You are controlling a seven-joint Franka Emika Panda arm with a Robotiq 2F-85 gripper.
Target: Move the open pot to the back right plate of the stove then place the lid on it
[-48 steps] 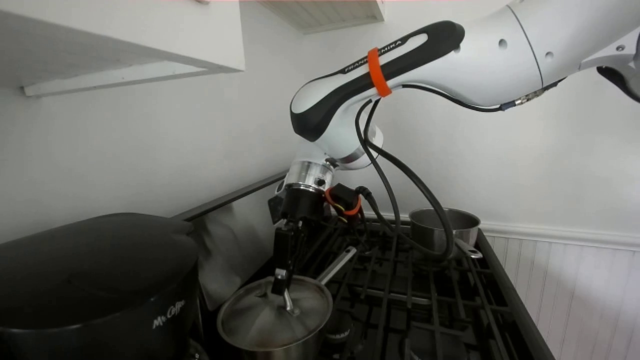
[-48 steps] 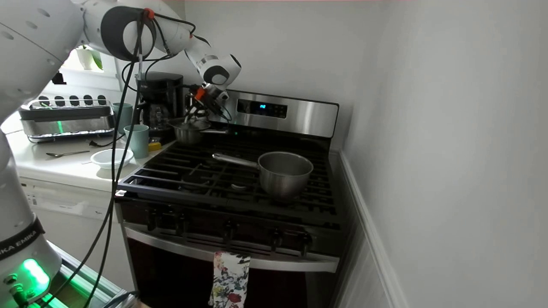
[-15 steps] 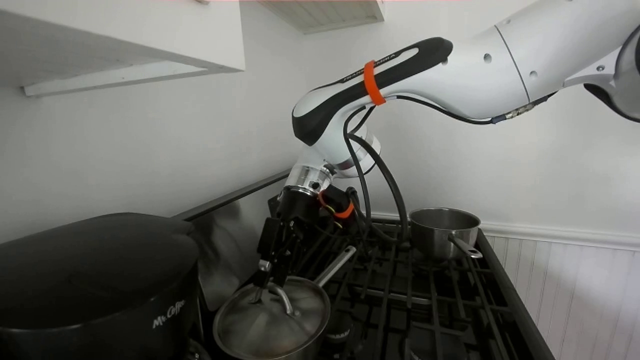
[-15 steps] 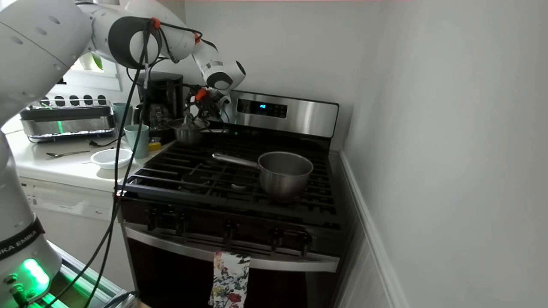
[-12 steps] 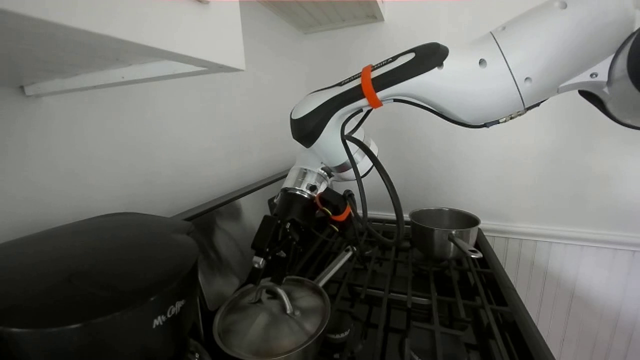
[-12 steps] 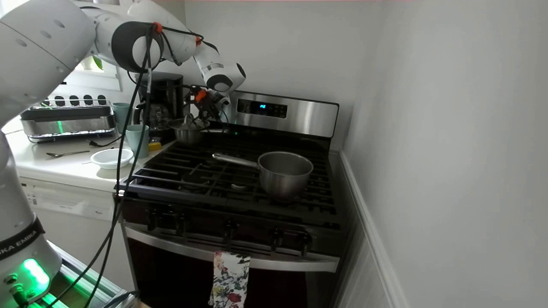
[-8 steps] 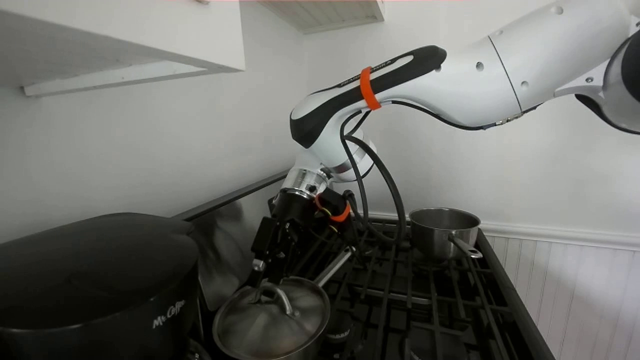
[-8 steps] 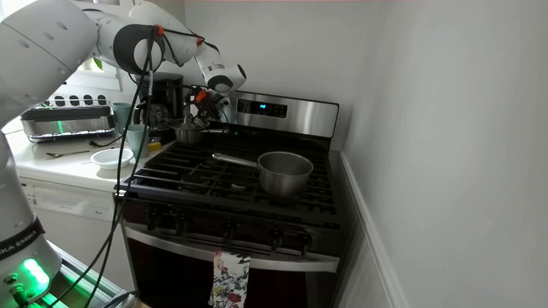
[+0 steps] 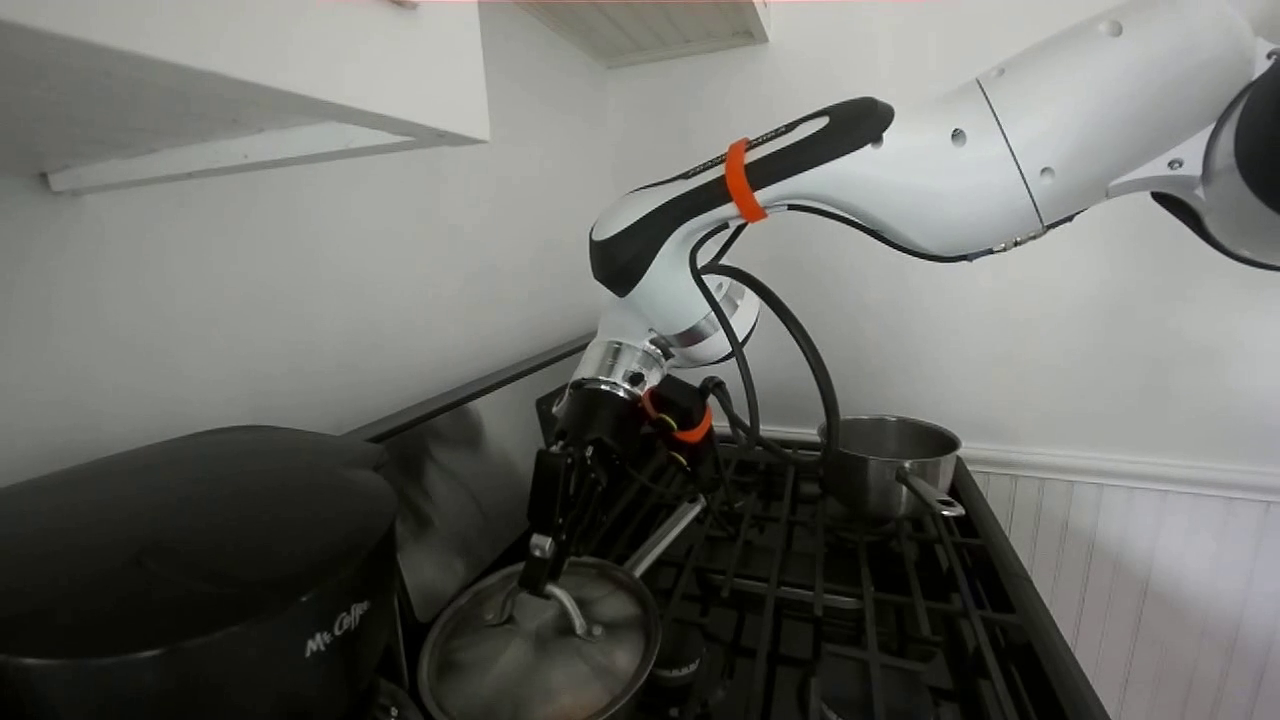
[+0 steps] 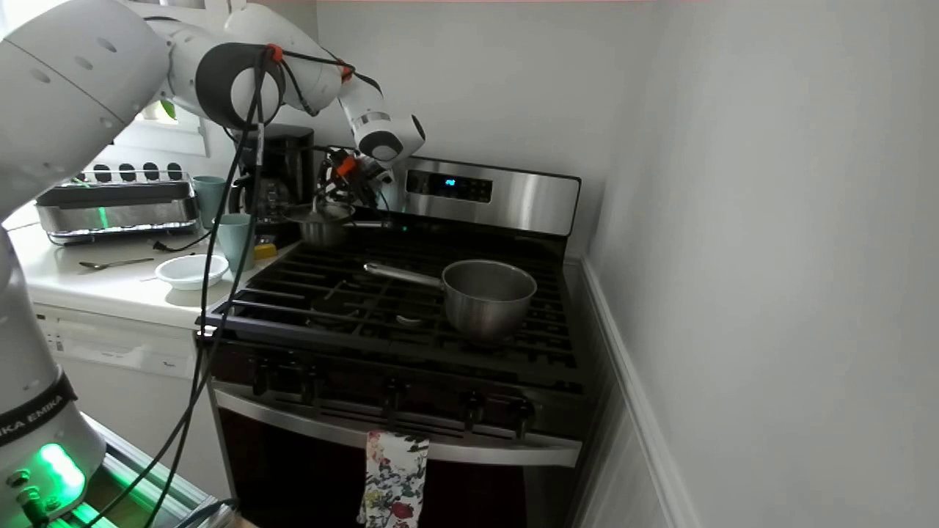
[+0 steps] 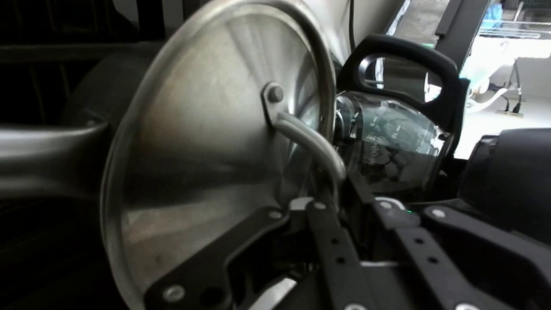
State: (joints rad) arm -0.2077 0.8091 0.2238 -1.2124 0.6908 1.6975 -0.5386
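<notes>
Apart moments ago, my end effector (image 9: 544, 572), dimly seen, seems clamped on the lid (image 11: 206, 112) by its handle (image 11: 313, 140), ready to lift.

I have the arm (image 9: 900, 185) stretched out and bent at the wrist (image 9: 618, 366), the gripper (image 9: 543, 575) slanting down; its fingers (image 11: 329, 224), as far as the dark wrist view lets me judge, stand close together.

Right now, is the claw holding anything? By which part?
Yes: the claw is shut on the lid, gripping near the middle of its arched handle.
</notes>
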